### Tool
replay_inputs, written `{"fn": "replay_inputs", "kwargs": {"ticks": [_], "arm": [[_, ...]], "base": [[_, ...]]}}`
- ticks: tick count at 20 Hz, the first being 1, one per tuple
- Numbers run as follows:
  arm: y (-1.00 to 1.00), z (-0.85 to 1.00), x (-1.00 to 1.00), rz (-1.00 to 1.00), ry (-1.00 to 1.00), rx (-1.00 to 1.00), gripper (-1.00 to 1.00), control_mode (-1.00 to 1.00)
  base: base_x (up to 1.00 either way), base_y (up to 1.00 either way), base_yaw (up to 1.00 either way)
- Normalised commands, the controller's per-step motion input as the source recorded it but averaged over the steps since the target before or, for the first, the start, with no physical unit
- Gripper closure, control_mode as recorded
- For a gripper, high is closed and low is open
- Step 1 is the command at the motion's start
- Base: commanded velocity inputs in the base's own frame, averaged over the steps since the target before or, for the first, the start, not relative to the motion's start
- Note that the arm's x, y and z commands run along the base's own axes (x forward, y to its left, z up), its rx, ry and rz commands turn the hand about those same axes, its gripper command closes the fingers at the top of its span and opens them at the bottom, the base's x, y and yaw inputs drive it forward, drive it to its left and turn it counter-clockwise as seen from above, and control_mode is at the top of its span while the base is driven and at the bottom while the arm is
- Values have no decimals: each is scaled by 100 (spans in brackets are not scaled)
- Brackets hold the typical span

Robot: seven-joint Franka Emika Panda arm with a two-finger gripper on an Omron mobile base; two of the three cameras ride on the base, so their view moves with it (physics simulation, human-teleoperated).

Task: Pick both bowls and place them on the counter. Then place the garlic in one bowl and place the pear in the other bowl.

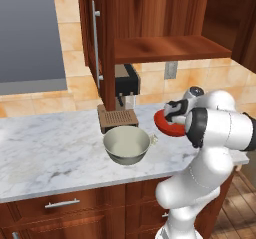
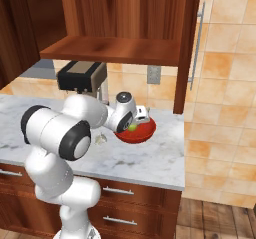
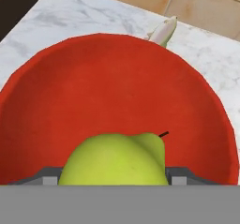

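Observation:
The shallow red bowl (image 3: 112,87) stands on the white marble counter (image 1: 50,148), at the right (image 1: 166,127) (image 2: 136,133). My gripper (image 3: 114,180) (image 2: 134,125) hangs just over the bowl's inside, shut on the yellow-green pear (image 3: 117,160) (image 2: 132,127), which fills the gap between the fingers. The grey-beige bowl (image 1: 126,144) with its cream inside sits on the counter to the left. The small pale garlic (image 1: 152,139) (image 2: 100,139) (image 3: 163,31) lies on the marble between the two bowls, close to the grey-beige bowl's rim.
A coffee machine (image 1: 122,90) (image 2: 82,80) stands at the back against the tiled wall. Above it is an open wooden cabinet shelf (image 1: 165,48) (image 2: 110,50) with a door (image 1: 95,43) swung out. The counter ends just right of the red bowl.

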Motion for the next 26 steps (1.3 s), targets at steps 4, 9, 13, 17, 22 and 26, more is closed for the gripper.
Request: {"fn": "replay_inputs", "kwargs": {"ticks": [4,9,13,17,22,26], "arm": [[0,-24,9,0,0,0,100,-100],[4,-24,9,-1,0,0,100,-100],[3,-19,13,-1,0,0,100,-100],[0,-20,15,-2,4,0,100,-100],[0,-11,9,0,4,0,100,-100],[-1,-5,0,0,1,0,-100,-100]], "base": [[0,0,0],[0,0,0],[0,0,0],[0,0,0],[0,0,0],[0,0,0]]}}
